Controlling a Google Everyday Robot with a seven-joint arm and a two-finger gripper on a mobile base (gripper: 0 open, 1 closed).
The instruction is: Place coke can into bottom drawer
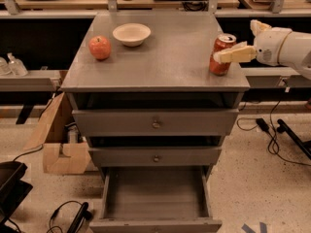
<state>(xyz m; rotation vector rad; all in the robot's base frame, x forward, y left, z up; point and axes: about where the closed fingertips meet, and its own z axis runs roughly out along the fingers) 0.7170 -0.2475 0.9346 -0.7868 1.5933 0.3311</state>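
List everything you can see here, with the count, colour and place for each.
coke can: one, red, right edge of the cabinet top
apple: one, red, left side of the cabinet top
bowl: one, cream, rear of the top, right of the apple
cabinet: one, grey, centre
upper drawers: two, grey, shut
bottom drawer: one, grey, pulled open
cardboard box: one, brown, on the floor to the left
cables: several, black, on the floor to the right
gripper: one, cream, at the coke can, reaching in from the right
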